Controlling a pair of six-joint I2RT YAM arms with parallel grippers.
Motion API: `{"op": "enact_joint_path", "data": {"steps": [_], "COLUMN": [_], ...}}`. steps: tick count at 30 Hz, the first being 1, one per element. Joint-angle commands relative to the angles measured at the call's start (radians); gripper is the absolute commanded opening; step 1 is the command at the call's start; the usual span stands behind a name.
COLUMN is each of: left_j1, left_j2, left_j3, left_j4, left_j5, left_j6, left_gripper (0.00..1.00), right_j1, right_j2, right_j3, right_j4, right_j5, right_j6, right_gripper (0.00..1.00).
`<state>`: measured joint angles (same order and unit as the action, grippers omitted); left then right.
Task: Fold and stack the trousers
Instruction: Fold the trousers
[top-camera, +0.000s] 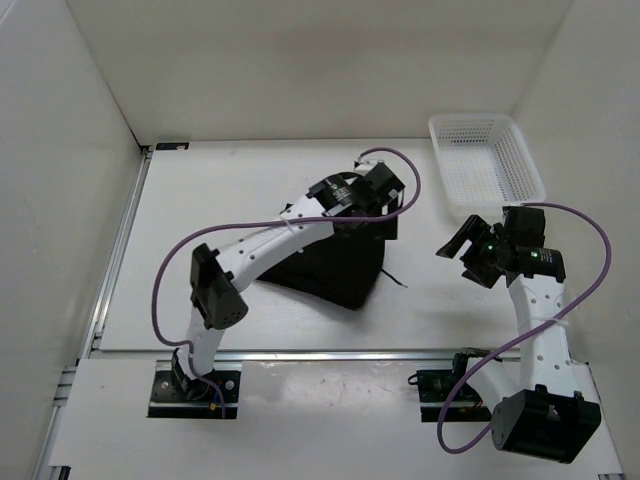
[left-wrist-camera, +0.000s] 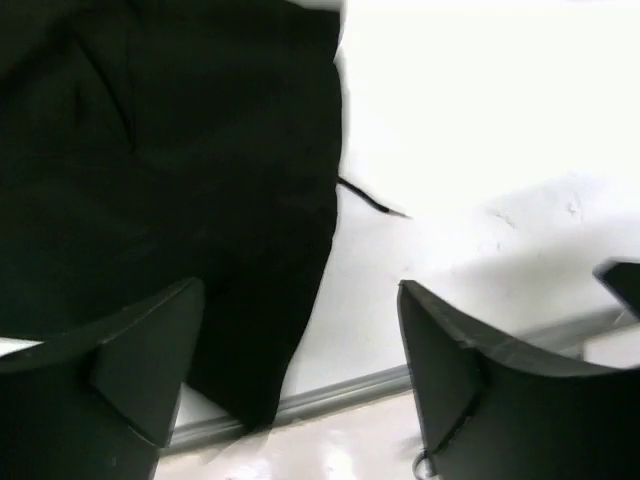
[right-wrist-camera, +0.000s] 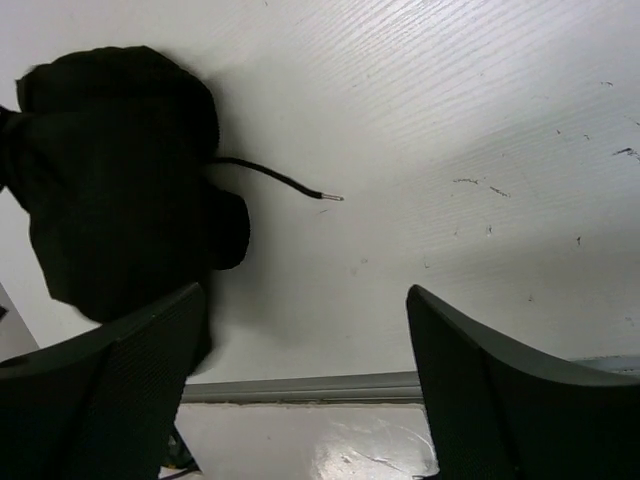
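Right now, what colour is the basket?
The basket is white, best seen in the top view.

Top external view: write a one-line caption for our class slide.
Bundled black trousers lie mid-table beneath the open left hand; the open right hand hovers near a white basket.

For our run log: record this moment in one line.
trousers: one compact pile | left fingers: open, above pile | right fingers: open, empty
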<state>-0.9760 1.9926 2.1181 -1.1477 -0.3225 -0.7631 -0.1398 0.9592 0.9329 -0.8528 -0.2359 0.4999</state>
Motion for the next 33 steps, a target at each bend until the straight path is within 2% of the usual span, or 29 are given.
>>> {"op": "enact_joint_path", "data": {"steps": [1,4,6,8,9,11,13,15,16,20,26,29,32,33], "left_j1": [-0.019,-0.006,0.031,0.059,0.083,0.109,0.160,0.201,0.213,0.241,0.241,0.241,0.241,0.241], "left_j2": [0.041,-0.016,-0.066,-0.136,-0.158,-0.236,-0.291,-0.366,-0.388,-0.454,-0.445,-0.445,-0.445,-0.445], "left_j3": [0.132,0.177,0.126,0.073,0.001,-0.091,-0.231,-0.315,-0.331,-0.362,-0.362,-0.383,-0.392,-0.392], "left_j4": [-0.038,-0.052,-0.017,-0.017,-0.017,-0.017,-0.008,0.003,0.003,0.003,-0.017,-0.017,-0.017,-0.017], "left_j5": [0.033,-0.007,-0.007,-0.007,-0.004,-0.020,-0.020,-0.020,-0.020,-0.020,-0.020,-0.020,-0.020,-0.020], "left_j6": [0.007,0.031,0.054,0.065,0.076,0.076,0.067,0.067,0.067,0.067,0.067,0.067,0.067,0.067], "left_gripper": [1.00,1.00,0.93,0.77,0.61,0.49,0.49,0.50,0.53,0.53,0.53,0.53,0.53,0.53], "right_j1": [0.005,0.005,0.005,0.020,0.037,0.124,0.236,0.302,0.359,0.462,0.471,0.493,0.534,0.558], "right_j2": [-0.016,-0.027,-0.027,-0.027,-0.017,0.013,0.053,0.131,0.191,0.346,0.532,0.596,0.628,0.628], "right_j3": [0.012,0.021,0.021,0.021,0.012,0.003,-0.015,-0.016,-0.016,0.043,0.052,0.052,0.075,0.084], "right_j4": [-0.009,-0.020,-0.020,-0.011,0.007,0.044,0.105,0.152,0.171,0.291,0.420,0.486,0.505,0.492], "right_j5": [0.020,0.020,0.011,-0.043,-0.061,-0.092,-0.092,-0.092,-0.103,-0.103,-0.082,-0.109,-0.086,-0.065], "right_j6": [-0.023,-0.032,-0.032,-0.043,-0.052,-0.052,-0.052,-0.052,-0.052,-0.052,-0.054,-0.054,-0.044,-0.032], "right_gripper": [0.88,0.88,0.86,0.74,0.70,0.69,0.71,0.79,0.82,1.00,0.98,0.86,0.59,0.38]}}
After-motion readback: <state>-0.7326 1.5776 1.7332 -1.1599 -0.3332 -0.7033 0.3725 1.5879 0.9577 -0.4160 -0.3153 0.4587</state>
